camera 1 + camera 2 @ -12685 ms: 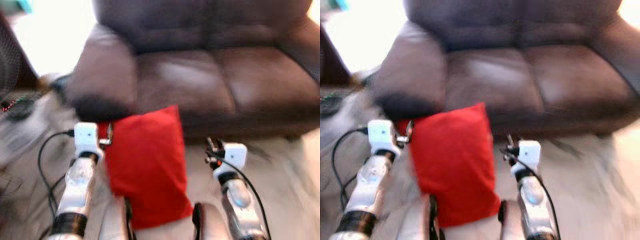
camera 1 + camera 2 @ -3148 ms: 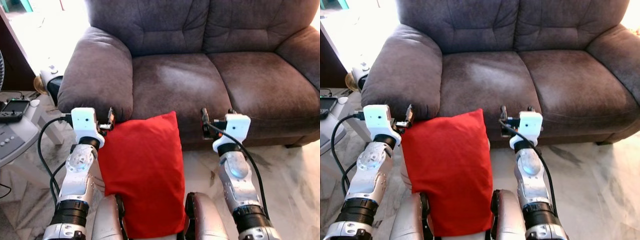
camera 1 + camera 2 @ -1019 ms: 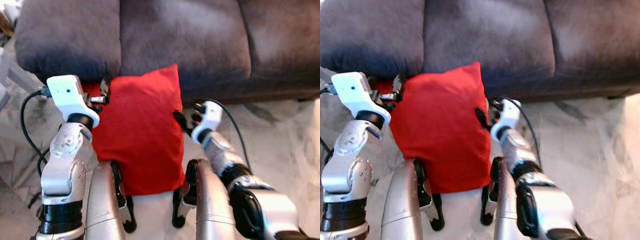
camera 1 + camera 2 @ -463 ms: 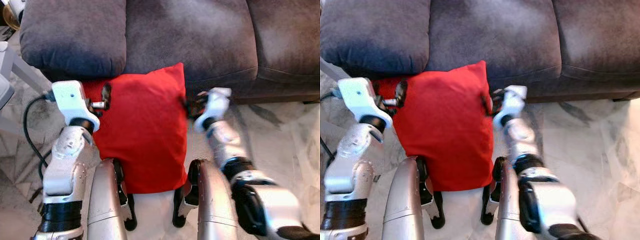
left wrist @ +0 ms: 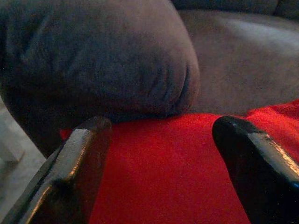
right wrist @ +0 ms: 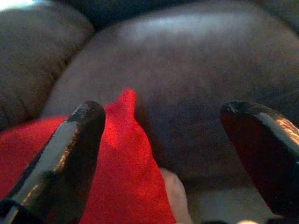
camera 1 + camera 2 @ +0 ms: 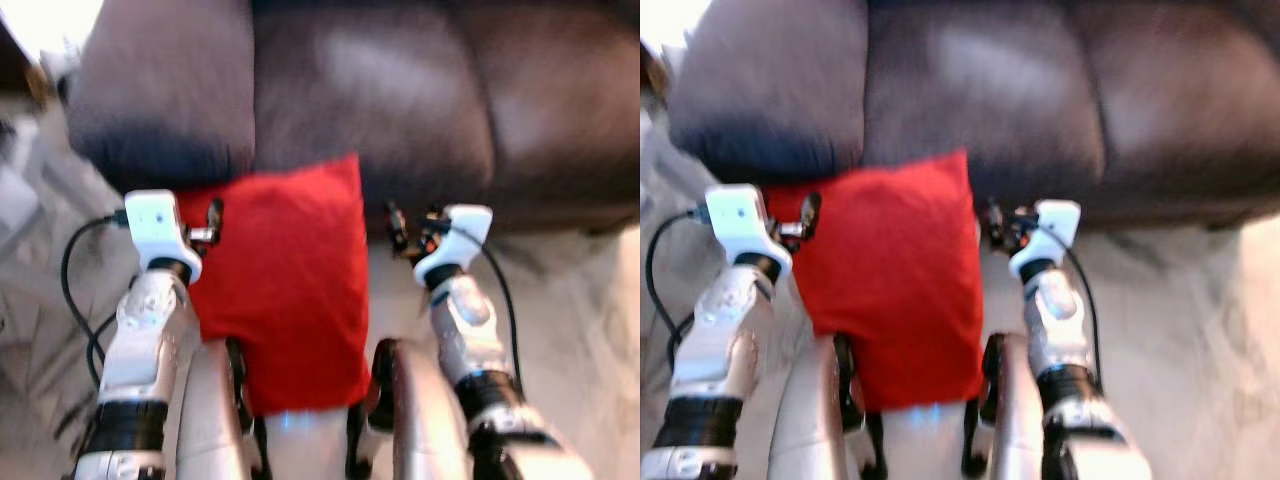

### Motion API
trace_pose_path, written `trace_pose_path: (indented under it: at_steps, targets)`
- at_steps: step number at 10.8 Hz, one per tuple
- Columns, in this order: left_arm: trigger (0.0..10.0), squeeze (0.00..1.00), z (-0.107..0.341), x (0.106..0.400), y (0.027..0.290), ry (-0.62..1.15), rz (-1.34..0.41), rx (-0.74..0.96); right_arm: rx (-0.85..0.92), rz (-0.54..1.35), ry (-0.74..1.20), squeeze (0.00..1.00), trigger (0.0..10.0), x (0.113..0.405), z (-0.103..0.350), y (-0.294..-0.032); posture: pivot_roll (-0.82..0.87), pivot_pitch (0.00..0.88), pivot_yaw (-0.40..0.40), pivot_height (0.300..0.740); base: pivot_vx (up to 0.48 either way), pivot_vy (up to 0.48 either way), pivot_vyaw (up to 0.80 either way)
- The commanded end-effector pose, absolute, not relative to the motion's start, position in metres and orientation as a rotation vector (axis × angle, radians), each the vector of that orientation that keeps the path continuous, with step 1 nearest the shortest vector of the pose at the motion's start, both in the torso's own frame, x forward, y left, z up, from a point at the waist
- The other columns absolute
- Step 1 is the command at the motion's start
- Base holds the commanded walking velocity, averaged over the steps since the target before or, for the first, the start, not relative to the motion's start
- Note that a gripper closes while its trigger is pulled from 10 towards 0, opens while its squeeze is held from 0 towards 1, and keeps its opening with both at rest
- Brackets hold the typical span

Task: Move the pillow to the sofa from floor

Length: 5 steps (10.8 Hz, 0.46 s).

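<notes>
The red pillow (image 7: 280, 270) leans upright on the floor against the front of the dark brown sofa (image 7: 370, 90), below the armrest (image 7: 160, 90). My left gripper (image 7: 213, 215) sits at the pillow's upper left corner. In the left wrist view it (image 5: 161, 126) stands open with the pillow (image 5: 177, 168) spread between and below its fingers. My right gripper (image 7: 395, 228) hovers just off the pillow's right edge. It (image 6: 163, 112) is open too, with the pillow's top corner (image 6: 121, 126) beside one finger and the sofa seat behind.
Pale marble floor (image 7: 570, 300) spreads to the right of me. A black cable (image 7: 72, 270) loops beside my left arm. My own legs (image 7: 215, 420) stand on either side of the pillow's lower end. The eye views are blurred.
The camera has shifted and the eye views have blurred. My right gripper has drawn back slightly from the pillow's right edge. The pillow holds its place, and my left gripper has moved slightly lower.
</notes>
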<state>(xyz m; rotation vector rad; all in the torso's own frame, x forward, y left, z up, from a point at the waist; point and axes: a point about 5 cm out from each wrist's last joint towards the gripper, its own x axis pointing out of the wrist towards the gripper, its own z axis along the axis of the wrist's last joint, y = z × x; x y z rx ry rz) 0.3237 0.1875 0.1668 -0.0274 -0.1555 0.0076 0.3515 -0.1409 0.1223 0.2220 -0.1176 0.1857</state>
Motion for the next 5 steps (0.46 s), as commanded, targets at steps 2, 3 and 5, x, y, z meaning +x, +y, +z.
trace_pose_path:
  at_steps: [2,3,5]
  targets:
    - [10.0,0.00,0.162,0.328,0.182,-0.166,0.004,-0.039,0.224,0.176,-0.102,0.00,10.0,0.347,0.120,-0.140,0.11,0.098,-0.063,0.545,0.000,0.000,0.00]
    - [10.0,0.00,0.161,0.330,0.177,-0.170,-0.016,-0.066,0.219,0.136,-0.094,0.00,10.0,0.349,0.120,-0.145,0.10,0.084,-0.062,0.545,0.000,0.000,0.00]
    - [10.0,0.00,0.160,0.332,0.174,-0.191,-0.028,-0.036,0.217,0.095,-0.124,0.00,10.0,0.351,0.128,-0.152,0.10,0.065,-0.056,0.545,0.000,0.000,0.00]
